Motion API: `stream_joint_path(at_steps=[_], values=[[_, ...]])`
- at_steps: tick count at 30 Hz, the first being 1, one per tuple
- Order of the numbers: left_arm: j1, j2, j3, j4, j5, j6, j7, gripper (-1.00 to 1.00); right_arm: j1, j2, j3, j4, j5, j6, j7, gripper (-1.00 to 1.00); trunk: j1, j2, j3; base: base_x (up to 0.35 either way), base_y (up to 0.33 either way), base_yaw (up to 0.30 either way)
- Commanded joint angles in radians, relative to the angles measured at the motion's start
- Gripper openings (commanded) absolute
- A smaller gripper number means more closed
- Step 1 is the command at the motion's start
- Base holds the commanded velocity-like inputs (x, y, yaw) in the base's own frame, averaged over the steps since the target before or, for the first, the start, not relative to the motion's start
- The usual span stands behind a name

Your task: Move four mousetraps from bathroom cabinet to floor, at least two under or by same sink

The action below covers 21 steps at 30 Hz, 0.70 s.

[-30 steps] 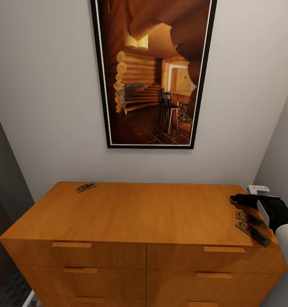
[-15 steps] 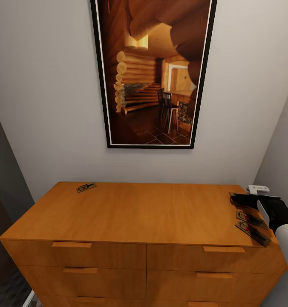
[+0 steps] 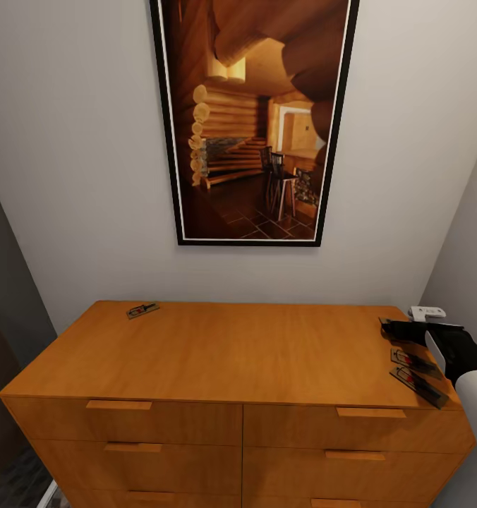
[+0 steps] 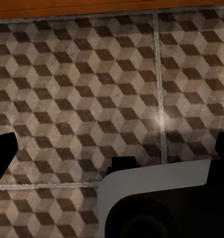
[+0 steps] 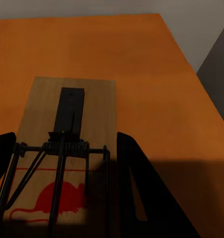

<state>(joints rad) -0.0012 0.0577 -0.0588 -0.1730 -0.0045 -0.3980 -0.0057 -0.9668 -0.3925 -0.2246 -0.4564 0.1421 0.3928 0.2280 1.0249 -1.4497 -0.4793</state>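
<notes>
The orange-brown cabinet (image 3: 231, 353) stands against the wall. One mousetrap (image 3: 142, 310) lies at its back left corner. Two more mousetraps (image 3: 412, 361) (image 3: 418, 384) lie near the right edge. My right gripper (image 3: 394, 328) rests low on the cabinet top just behind them. In the right wrist view its dark fingers (image 5: 136, 183) press against both long sides of a wooden mousetrap (image 5: 67, 124) with a red mouse print. That trap lies flat on the cabinet top (image 5: 141, 74). My left gripper (image 4: 116, 144) hangs open over the cube-patterned bathroom floor (image 4: 82, 89). The sink is out of view.
A tall framed picture (image 3: 252, 120) of a log cabin hangs above the cabinet. A grey wall (image 3: 464, 233) closes in at the right; the small white fitting (image 3: 427, 312) there is part of my right gripper. The cabinet's base edge (image 4: 112, 7) borders the floor tiles.
My right gripper has closed its fingers on the trap, and a corner of the trap now shows past its tips. Everything else is unchanged.
</notes>
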Motion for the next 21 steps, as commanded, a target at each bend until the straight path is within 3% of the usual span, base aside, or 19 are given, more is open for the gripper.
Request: stream_joint_path(at_steps=[1, 2, 3, 11, 21], values=[[0.000, 0.001, -0.006, 0.000, 0.000, -0.002, 0.001, 1.00, 0.000, 0.001, -0.005, 0.007, 0.005, 0.006, 0.010, -1.00, 0.000, 0.000, -0.001, 0.000, 0.000, 0.000], [0.000, 0.001, -0.006, 0.000, 0.000, -0.002, 0.001, 1.00, 0.000, 0.001, -0.006, 0.005, 0.005, 0.006, 0.010, -1.00, 0.000, 0.000, -0.001, 0.000, 0.000, 0.000], [0.000, 0.001, -0.006, 0.000, -0.002, -0.002, 0.001, 1.00, 0.000, 0.001, -0.006, -0.226, 0.005, 0.170, 0.014, -1.00, 0.000, 0.000, -0.001, 0.000, 0.000, 0.000], [0.000, 0.001, -0.006, 0.000, -0.002, -0.002, 0.001, 1.00, 0.000, 0.001, -0.006, -0.323, 0.005, 0.255, 0.014, -1.00, 0.000, 0.000, -0.001, 0.000, 0.000, 0.000], [0.000, 0.001, -0.006, 0.000, -0.002, -0.002, 0.001, 1.00, 0.000, 0.001, -0.007, -0.354, 0.005, 0.280, 0.014, -1.00, 0.000, 0.000, -0.001, 0.000, 0.000, 0.000]])
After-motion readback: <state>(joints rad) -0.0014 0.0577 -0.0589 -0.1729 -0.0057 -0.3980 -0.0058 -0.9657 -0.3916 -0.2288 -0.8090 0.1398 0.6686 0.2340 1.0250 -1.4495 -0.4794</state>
